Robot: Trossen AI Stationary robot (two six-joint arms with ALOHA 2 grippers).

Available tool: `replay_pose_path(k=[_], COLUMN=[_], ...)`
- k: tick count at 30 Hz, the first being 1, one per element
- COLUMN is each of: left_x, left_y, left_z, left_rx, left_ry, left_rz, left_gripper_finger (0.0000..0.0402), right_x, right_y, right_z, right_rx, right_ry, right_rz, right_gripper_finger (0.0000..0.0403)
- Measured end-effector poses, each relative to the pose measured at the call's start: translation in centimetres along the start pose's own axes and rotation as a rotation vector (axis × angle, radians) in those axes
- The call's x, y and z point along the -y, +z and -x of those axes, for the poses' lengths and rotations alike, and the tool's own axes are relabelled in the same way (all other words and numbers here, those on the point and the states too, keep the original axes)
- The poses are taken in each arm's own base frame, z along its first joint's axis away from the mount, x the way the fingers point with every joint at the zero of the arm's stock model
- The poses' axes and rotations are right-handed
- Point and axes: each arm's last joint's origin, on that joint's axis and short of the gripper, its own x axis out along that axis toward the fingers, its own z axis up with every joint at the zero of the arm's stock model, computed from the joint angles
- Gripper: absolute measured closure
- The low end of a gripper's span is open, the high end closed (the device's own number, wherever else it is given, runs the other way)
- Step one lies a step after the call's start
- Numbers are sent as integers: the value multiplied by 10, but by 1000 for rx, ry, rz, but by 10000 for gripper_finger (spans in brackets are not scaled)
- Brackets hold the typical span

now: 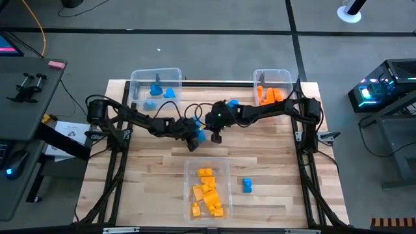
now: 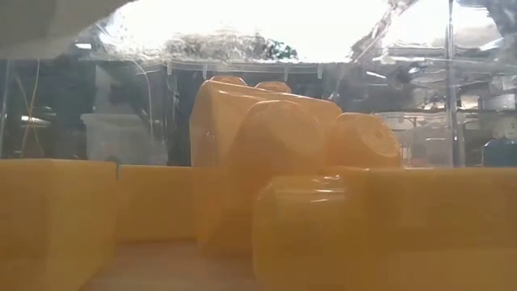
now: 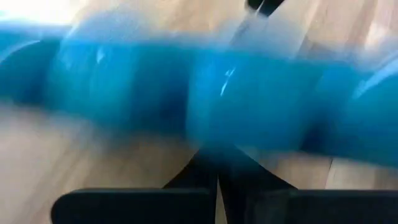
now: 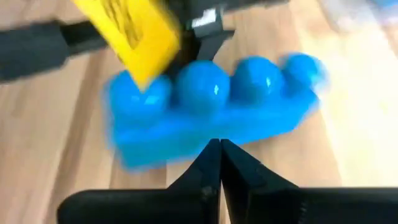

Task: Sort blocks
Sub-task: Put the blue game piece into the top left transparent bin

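Note:
A blue row of bricks with several studs (image 1: 201,135) lies on the table's middle, between my two grippers. My left gripper (image 1: 194,140) reaches it from the table's left and my right gripper (image 1: 216,135) from the right. Both are shut. The row fills the left wrist view (image 3: 199,93), just past my left gripper (image 3: 217,180). In the right wrist view it (image 4: 211,106) lies across my right gripper (image 4: 221,155). Another blue brick (image 1: 247,185) lies loose near the near edge. Yellow-orange bricks (image 1: 207,192) fill the near bin and block the low view (image 2: 266,162). My left gripper meets the blue row's long side (image 3: 214,146) with its shut fingertips, coming slanted down from the table's left, across the row. No pinch shows. My right gripper meets the opposite long side (image 4: 217,134) with its shut fingertips, coming from the right. The row lies on the table, studs up.
A clear bin with blue bricks (image 1: 156,88) stands at the far left. A clear bin with orange bricks (image 1: 272,91) stands at the far right. The clear near bin (image 1: 224,170) sits by the near edge. Bare wood lies on either side of it.

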Motion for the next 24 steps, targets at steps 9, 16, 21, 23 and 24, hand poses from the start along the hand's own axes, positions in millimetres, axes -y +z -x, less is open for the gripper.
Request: replay_pose_path(k=[9, 16, 21, 23, 24], left_x=[-2, -1, 2, 0, 0], left_y=[-2, 2, 17, 22, 25], left_z=[8, 16, 52, 69, 78], left_rx=[-29, -50, 24, 70, 103], left_ry=[45, 59, 126, 142, 149], left_rz=[-77, -78, -81, -80, -76], left_gripper_finger=[401, 401, 402, 401, 401], right_x=[1, 10, 32, 40, 44], right_y=[14, 14, 16, 18, 19], right_z=[2, 7, 13, 16, 17], right_rx=[32, 39, 48, 62, 68], right_ry=[7, -31, -65, -77, -81], right_rz=[-1, -82, -227, -257, -269], right_gripper_finger=[403, 403, 403, 403, 403])
